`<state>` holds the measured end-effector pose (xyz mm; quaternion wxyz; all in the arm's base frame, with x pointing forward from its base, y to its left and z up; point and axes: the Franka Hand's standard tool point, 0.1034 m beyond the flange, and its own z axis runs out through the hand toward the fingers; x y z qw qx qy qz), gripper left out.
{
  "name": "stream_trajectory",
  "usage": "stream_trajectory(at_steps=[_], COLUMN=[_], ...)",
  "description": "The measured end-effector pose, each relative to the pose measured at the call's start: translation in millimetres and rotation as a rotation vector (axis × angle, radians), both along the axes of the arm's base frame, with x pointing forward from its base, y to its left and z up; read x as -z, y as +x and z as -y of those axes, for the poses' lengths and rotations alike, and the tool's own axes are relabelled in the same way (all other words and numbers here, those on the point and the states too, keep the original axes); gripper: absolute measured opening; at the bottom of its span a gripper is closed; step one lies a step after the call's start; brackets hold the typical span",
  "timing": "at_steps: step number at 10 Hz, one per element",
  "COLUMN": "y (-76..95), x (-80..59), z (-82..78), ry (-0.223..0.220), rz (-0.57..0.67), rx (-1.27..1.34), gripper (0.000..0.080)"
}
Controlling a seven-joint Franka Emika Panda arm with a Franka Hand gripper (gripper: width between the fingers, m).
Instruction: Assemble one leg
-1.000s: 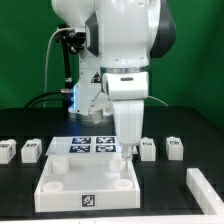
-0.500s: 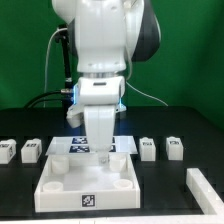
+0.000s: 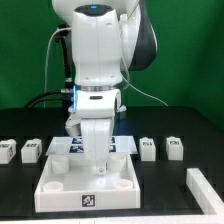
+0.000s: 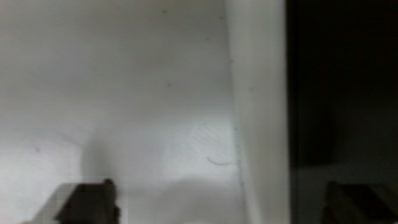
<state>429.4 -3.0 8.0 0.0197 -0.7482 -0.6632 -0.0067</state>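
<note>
Several small white legs with tags stand in a row on the black table: two on the exterior view's left [image 3: 6, 150] [image 3: 31, 150] and two on its right [image 3: 148, 148] [image 3: 176, 148]. My gripper [image 3: 100, 168] hangs low over the rear edge of the large white square panel [image 3: 60, 186], far from every leg. In the wrist view the gripper [image 4: 226, 205] is open and empty; one dark fingertip [image 4: 86, 203] is over the white panel surface [image 4: 143, 100], the other [image 4: 365, 205] over the dark table. No leg shows in the wrist view.
The marker board [image 3: 62, 146] lies just behind the panel, partly hidden by my arm. A long white bar [image 3: 205, 187] lies at the front on the exterior view's right. Cables hang behind the arm.
The arm has swung toward the exterior view's left and come down, from over the marker board's right end to over the rear edge of the panel. The parts have not moved.
</note>
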Motion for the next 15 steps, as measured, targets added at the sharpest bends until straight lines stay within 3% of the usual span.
stream_trajectory(at_steps=[2, 3, 4, 5, 13, 15], y=[-0.3, -0.6, -0.6, 0.1, 2.4, 36.2], x=[0.3, 0.5, 0.6, 0.2, 0.1, -0.7], z=[0.0, 0.0, -0.1, -0.1, -1.5, -21.2], ry=[0.000, 0.000, 0.000, 0.000, 0.001, 0.017], rz=[-0.001, -0.002, -0.002, 0.001, 0.002, 0.024], rx=[0.000, 0.000, 0.000, 0.000, -0.006, -0.047], gripper=[0.0282, 0.0142, 0.0142, 0.0058, 0.0058, 0.0059])
